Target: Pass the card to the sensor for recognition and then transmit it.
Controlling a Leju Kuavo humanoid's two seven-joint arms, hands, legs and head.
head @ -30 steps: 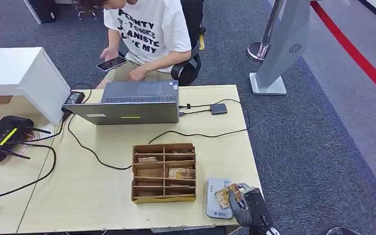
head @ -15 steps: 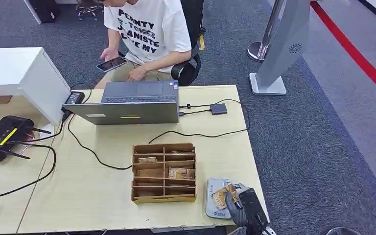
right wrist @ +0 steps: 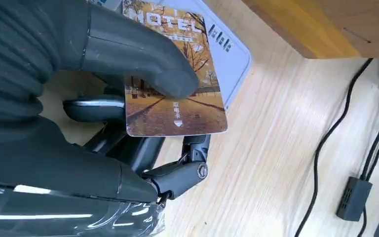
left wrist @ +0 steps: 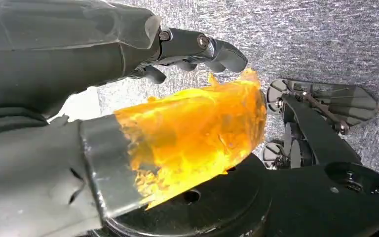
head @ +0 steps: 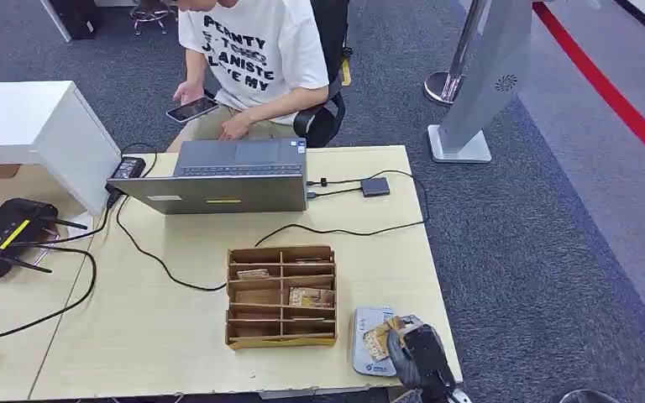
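Note:
The card (head: 378, 339), a brown autumn-scene hotel card, is pinched between the thumb and fingers of my right hand (head: 420, 357) at the table's front right corner. It is held over the grey-blue flat sensor (head: 365, 323), overlapping its right part. In the right wrist view the thumb presses on the card (right wrist: 177, 106), whose far end lies over the sensor (right wrist: 232, 49); I cannot tell whether they touch. My left hand (left wrist: 79, 98) hangs above the carpet with nothing in it, its fingers apart from the thumb, which carries an orange covering.
A wooden compartment box (head: 281, 295) with cards in it stands just left of the sensor. Behind it are an open laptop (head: 227, 176), black cables and a small adapter (head: 375, 186). A person (head: 252, 59) sits beyond the table holding a phone. A router (head: 4, 235) lies far left.
My right hand has shifted a little left and toward the table's near edge, carrying the card further over the sensor. The rest of the scene is unchanged.

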